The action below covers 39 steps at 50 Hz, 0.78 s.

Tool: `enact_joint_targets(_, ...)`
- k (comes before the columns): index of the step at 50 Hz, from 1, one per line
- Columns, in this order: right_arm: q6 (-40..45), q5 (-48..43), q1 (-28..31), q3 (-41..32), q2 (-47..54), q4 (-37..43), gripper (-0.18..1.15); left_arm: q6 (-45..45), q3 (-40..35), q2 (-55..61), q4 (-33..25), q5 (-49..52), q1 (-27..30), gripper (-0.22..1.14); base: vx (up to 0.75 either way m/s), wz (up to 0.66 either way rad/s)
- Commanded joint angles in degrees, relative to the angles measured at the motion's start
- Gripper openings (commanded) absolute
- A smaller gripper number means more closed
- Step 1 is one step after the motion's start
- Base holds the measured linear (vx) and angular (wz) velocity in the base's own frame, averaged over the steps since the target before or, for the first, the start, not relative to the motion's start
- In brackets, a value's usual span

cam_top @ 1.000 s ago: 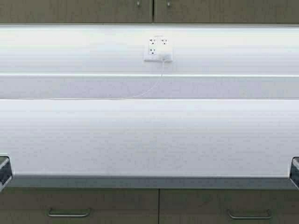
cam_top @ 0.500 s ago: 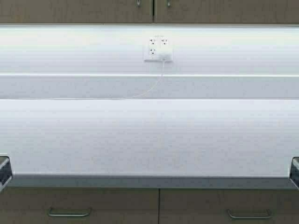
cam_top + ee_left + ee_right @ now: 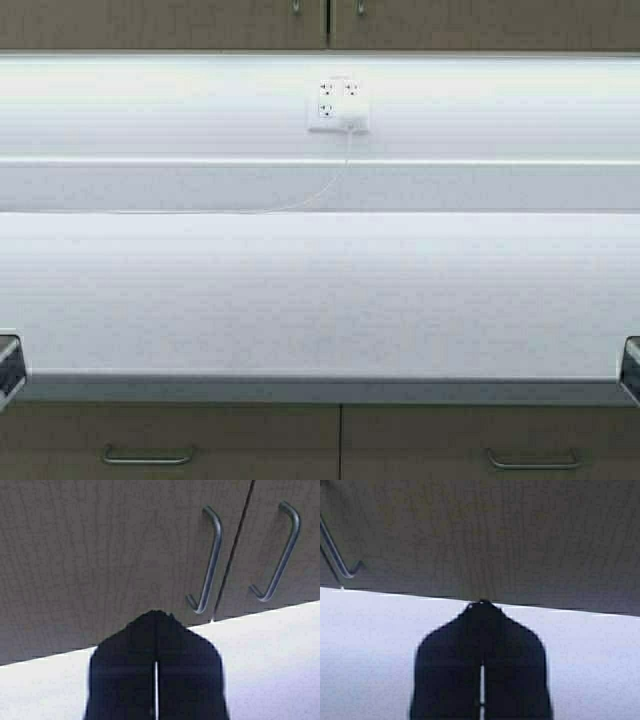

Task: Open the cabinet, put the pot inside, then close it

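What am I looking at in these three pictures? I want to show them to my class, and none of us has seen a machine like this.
This is a wheeled robot with two arms, each ending in a gripper. The wide picture comes from a camera high on its frame, looking at a pale countertop with a wall socket and a thin white cable behind it. Drawer fronts run below the counter, and the wall cabinet shows along the top edge, doors closed. The arms only peek in at the lower corners.

The other two pictures come from cameras on the wrists. The dark shape in each is that arm's own gripper, fingers together: the left gripper and the right gripper. Both face the cabinet; its steel handles show best in the left wrist view. Neither gripper holds anything, and no pot appears in any picture.
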Motion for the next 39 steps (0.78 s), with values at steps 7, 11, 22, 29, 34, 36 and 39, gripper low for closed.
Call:
enact_joint_targets(7, -0.1, -0.2, 0.1, -0.4, -0.4, 0.0, 0.06, -0.1, -0.4, -0.4, 0.1, -0.4, -0.1, 0.03, 0.0, 0.0)
enact_joint_targets(11, -0.1, -0.3, 0.1, -0.4, -0.4, 0.0, 0.06, -0.1, -0.3, -0.4, 0.1, -0.4, -0.1, 0.03, 0.0, 0.0)
enact_joint_targets(22, -0.1, -0.2, 0.1, -0.4, -0.4, 0.0, 0.06, -0.1, -0.2, -0.4, 0.1, -0.4, -0.1, 0.03, 0.0, 0.0)
enact_joint_targets(29, -0.1, -0.3, 0.1, -0.3, -0.4, 0.0, 0.06, -0.1, -0.2, -0.4, 0.1, -0.4, -0.1, 0.03, 0.0, 0.0)
enact_joint_targets(34, -0.1, -0.3, 0.1, -0.3, -0.4, 0.0, 0.06, -0.1, -0.2, -0.4, 0.1, -0.5, -0.1, 0.03, 0.0, 0.0)
enact_joint_targets(36, -0.1, -0.3, 0.1, -0.3, -0.4, 0.0, 0.06, -0.1, -0.2, -0.4, 0.1, -0.4, -0.1, 0.03, 0.0, 0.0)
enact_joint_targets(39, -0.1, -0.3, 0.1, -0.3, -0.4, 0.0, 0.06, -0.1, -0.2, -0.4, 0.0, -0.4, -0.1, 0.03, 0.0, 0.0)
